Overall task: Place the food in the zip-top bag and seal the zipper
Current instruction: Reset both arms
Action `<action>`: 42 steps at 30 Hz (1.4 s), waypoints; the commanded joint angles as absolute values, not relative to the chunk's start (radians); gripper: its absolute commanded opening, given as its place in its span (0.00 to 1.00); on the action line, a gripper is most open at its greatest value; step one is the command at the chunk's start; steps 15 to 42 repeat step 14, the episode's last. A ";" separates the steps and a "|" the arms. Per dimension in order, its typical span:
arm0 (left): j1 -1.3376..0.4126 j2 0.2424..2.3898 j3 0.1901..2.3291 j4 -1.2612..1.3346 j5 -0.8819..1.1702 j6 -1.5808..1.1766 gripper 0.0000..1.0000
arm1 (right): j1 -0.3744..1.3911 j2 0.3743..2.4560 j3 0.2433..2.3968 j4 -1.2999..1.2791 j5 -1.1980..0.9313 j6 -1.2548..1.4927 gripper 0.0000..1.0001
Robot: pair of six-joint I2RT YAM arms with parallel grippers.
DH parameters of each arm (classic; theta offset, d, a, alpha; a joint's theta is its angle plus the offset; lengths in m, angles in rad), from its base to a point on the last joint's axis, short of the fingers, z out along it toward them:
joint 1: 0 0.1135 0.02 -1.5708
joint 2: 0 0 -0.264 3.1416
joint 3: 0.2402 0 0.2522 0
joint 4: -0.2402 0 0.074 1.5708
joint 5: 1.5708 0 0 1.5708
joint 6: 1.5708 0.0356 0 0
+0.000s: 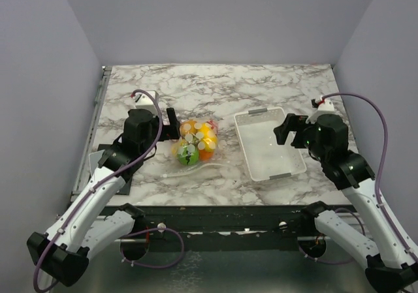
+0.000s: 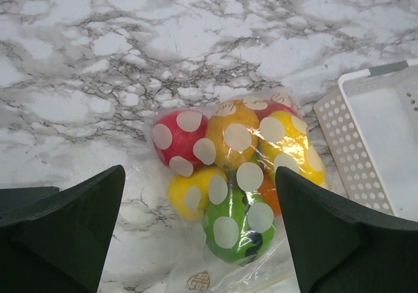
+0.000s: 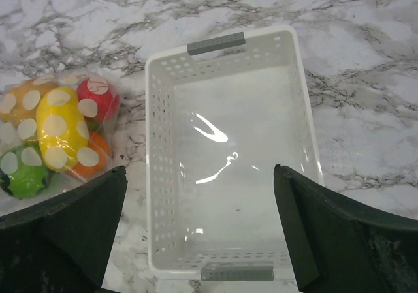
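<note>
Food (image 2: 235, 169) bagged, sitting below and ahead of left gripper's (image 2: 198, 169) open jaws. The zipper (image 2: 264, 282), wrist-side, is probably unsealed, so pinching it comes next. Right gripper (image 3: 199, 169) open, empty, with the tray (image 3: 157, 175) below its jaws.

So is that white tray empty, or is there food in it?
Empty. The white tray shows only its bare floor in the right wrist view; the food sits inside the zip-top bag beside it.

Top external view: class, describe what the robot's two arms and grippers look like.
Both the left arm and right arm have white tubular links and bulky black joint housings. A mauve cable loops along each. The left gripper and right gripper are black, with broad wedge-shaped fingers.
</note>
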State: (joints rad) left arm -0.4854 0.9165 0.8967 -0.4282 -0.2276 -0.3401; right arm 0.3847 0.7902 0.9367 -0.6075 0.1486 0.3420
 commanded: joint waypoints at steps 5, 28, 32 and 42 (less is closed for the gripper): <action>-0.482 0.810 0.832 -0.350 -0.265 -0.326 0.99 | 0.382 0.621 0.858 -0.504 0.086 0.292 1.00; -0.482 0.830 0.826 -0.340 -0.243 -0.316 0.99 | 0.382 0.563 0.825 -0.474 0.058 0.285 1.00; -0.482 0.830 0.826 -0.340 -0.243 -0.316 0.99 | 0.382 0.563 0.825 -0.474 0.058 0.285 1.00; -0.482 0.830 0.826 -0.340 -0.243 -0.316 0.99 | 0.382 0.563 0.825 -0.474 0.058 0.285 1.00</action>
